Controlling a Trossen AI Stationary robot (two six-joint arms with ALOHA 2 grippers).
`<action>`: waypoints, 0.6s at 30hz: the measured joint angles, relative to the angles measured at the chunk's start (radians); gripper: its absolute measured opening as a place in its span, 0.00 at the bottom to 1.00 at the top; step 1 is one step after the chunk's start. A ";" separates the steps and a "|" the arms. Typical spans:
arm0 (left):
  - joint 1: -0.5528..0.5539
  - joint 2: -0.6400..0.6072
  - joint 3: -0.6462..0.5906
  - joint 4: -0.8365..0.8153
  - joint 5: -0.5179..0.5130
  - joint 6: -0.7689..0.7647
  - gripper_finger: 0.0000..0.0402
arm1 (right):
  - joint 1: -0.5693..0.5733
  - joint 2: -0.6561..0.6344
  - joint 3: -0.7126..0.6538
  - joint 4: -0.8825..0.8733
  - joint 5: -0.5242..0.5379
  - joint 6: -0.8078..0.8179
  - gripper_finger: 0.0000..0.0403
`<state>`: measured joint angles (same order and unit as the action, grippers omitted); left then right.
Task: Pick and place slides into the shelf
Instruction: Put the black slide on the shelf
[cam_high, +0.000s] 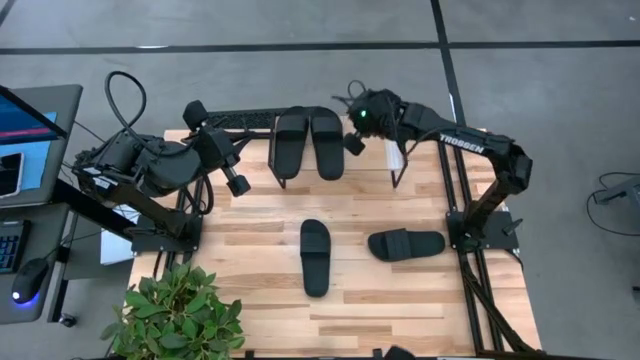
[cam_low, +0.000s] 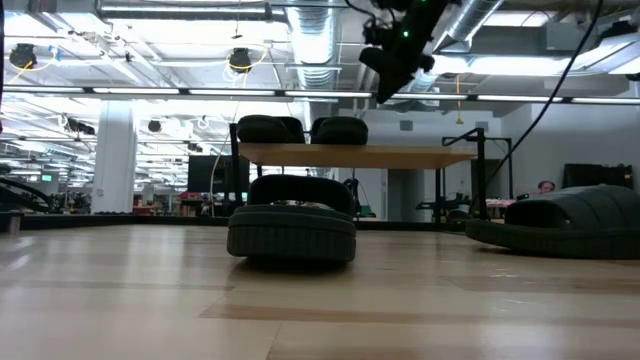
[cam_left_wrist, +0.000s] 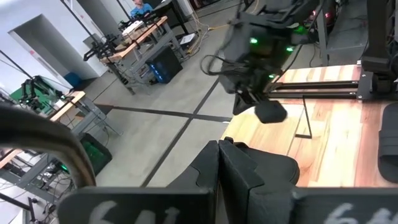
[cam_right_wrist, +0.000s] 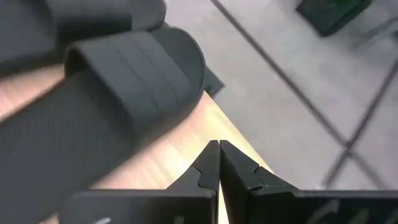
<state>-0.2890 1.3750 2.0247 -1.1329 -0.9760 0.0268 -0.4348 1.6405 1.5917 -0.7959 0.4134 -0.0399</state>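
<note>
Two black slides lie side by side on the left part of the shelf's light wood top; the low view shows them on the top. Two more slides lie soles down on the table, one at the middle and one to its right. My right gripper is shut and empty, above the shelf just right of the second slide; it also shows in its wrist view. My left gripper is shut and empty, left of the shelf.
A potted green plant stands at the table's near left corner. The arm bases stand at the table's left and right sides. Bare shelf top shows right of the two slides. A monitor and keyboard are off the table's left.
</note>
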 joint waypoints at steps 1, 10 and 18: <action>0.000 0.000 0.000 -0.003 0.000 -0.004 0.00 | -0.022 0.000 -0.008 0.024 -0.045 0.013 0.00; 0.000 0.000 0.000 -0.006 0.000 -0.002 0.00 | -0.124 0.010 -0.014 0.049 -0.203 0.128 0.00; 0.000 0.000 0.000 -0.006 -0.001 -0.004 0.00 | -0.117 0.156 -0.015 0.033 -0.203 0.122 0.00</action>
<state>-0.2891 1.3750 2.0247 -1.1387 -0.9769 0.0227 -0.5521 1.7961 1.5769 -0.7628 0.2108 0.0819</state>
